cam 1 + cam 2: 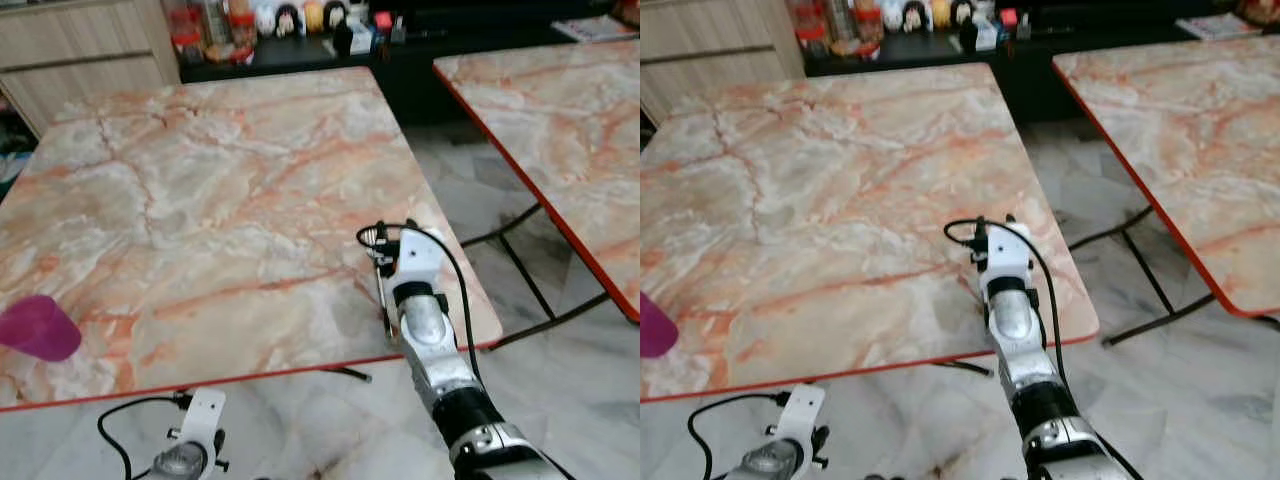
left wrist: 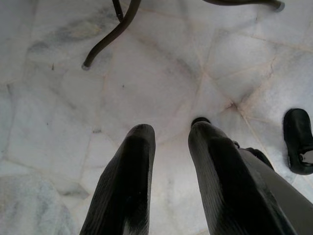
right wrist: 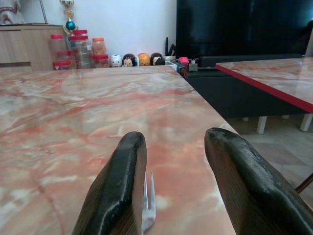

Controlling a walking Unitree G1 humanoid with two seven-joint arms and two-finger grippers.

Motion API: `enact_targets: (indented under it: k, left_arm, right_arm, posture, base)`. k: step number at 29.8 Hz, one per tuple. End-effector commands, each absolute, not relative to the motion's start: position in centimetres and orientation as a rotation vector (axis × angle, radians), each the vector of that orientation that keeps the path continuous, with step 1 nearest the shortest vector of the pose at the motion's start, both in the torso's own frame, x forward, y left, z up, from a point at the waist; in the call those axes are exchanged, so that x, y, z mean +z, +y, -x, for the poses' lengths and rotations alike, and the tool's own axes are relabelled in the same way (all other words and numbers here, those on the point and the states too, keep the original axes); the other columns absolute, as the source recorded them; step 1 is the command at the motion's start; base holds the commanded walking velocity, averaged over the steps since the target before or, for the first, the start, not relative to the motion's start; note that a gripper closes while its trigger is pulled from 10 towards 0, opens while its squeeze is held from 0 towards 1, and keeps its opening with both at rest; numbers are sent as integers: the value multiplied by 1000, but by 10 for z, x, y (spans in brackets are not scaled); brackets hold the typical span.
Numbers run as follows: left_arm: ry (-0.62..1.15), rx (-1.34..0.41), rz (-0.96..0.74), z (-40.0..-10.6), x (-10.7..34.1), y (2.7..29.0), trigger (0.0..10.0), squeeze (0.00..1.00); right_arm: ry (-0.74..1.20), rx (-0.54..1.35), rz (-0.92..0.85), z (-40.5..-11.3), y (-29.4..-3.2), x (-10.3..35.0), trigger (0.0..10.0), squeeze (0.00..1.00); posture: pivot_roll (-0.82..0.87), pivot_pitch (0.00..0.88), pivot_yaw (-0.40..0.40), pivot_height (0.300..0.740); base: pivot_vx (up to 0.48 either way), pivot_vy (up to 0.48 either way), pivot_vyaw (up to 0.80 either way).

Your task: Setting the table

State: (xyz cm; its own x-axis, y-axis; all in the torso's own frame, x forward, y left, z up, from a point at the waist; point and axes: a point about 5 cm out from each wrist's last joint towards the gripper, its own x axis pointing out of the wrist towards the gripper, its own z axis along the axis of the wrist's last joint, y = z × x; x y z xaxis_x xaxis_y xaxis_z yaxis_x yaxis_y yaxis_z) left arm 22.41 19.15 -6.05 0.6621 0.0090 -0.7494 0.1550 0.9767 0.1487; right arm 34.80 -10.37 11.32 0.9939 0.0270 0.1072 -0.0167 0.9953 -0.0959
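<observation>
Marble-patterned pink and orange, the table point(image 1: 200, 200) carries a small pale fork point(image 3: 149, 205) lying flat near its 5 o'clock corner, tines pointing toward 12 o'clock. It looks thin, stiff and light, likely slippery on the glossy top, so a pinch across its narrow neck seems best. The right end effector point(image 3: 171, 166) hovers low over it, fingers spread and holding nothing. The left end effector point(image 2: 168, 161) hangs over the floor, parted and empty. A magenta cup point(image 1: 40, 328) stands at 8 o'clock.
</observation>
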Motion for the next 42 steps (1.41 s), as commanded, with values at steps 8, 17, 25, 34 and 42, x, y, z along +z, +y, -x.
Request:
enact_targets:
  k: [8, 17, 25, 34, 42]
  left_arm:
    - [871, -67, -222, -217, -64, 198, 10000, 0]
    - [871, -70, -220, -217, -64, 197, 10000, 0]
    - [870, -68, -219, -218, -63, 198, 10000, 0]
    - [868, -67, -217, -219, -63, 198, 10000, 0]
    - [877, -73, -212, -218, -64, 197, 10000, 0]
  right_arm:
    - [-1, -15, 52, -351, -107, 101, 10000, 0]
    - [48, -57, 0, -358, -115, 103, 10000, 929]
    - [106, -65, 19, -364, -116, 102, 10000, 0]
    - [165, -41, 36, -369, -115, 101, 10000, 0]
    - [175, -41, 39, -369, -112, 100, 10000, 0]
  posture:
    - [43, 112, 34, 740]
    - [34, 114, 37, 740]
    - [37, 112, 37, 740]
    - [42, 112, 33, 740]
    - [42, 112, 32, 740]
  base:
    - [0, 0, 0]
    - [0, 0, 0]
    - [0, 0, 0]
    - [0, 0, 0]
    - [0, 0, 0]
